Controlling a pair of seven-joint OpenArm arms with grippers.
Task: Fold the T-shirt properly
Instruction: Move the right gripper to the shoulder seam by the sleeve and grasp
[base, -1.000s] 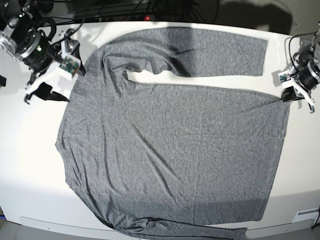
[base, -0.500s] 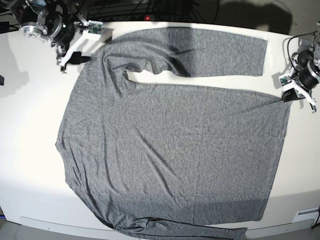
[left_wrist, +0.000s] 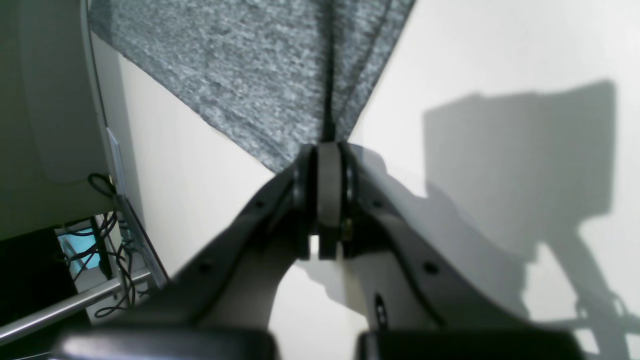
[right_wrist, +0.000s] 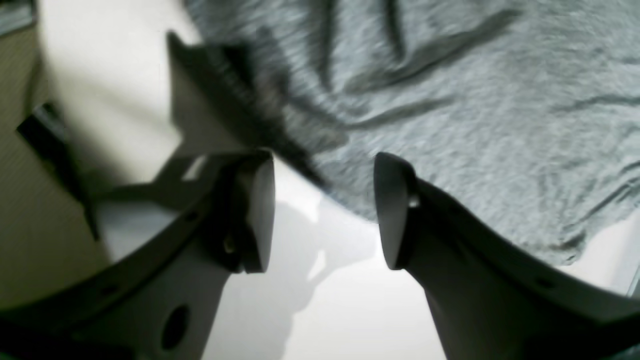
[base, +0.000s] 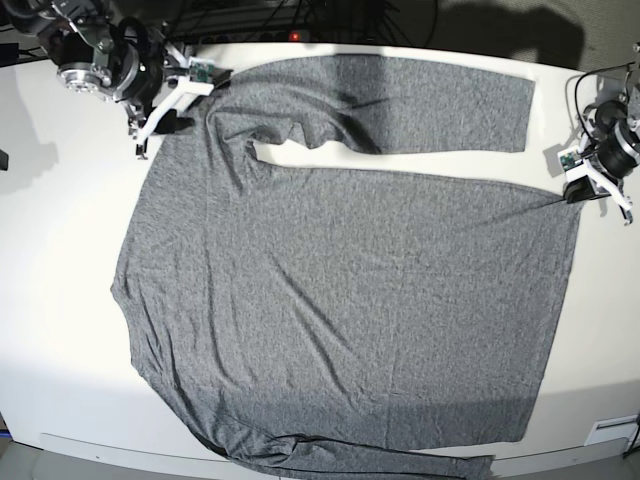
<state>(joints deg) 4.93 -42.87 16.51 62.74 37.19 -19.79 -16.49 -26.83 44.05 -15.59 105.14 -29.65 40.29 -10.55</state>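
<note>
The heather-grey, soft-knit long-sleeved T-shirt (base: 340, 300) lies spread flat across the white table (base: 60, 330), one sleeve stretched along the twelve o'clock edge. At three o'clock the left gripper (base: 578, 196) has its jaws pressed together on the hem corner, probably anchoring it. At eleven o'clock the right gripper (right_wrist: 324, 210) hovers with jaws spread over the shoulder edge (nothing between them yet), seemingly poised to pinch.

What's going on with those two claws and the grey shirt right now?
Left end effector shut on T-shirt hem corner. Right end effector open at the shoulder edge, gripping nothing. T-shirt spread flat on table. Nothing in the way.
</note>
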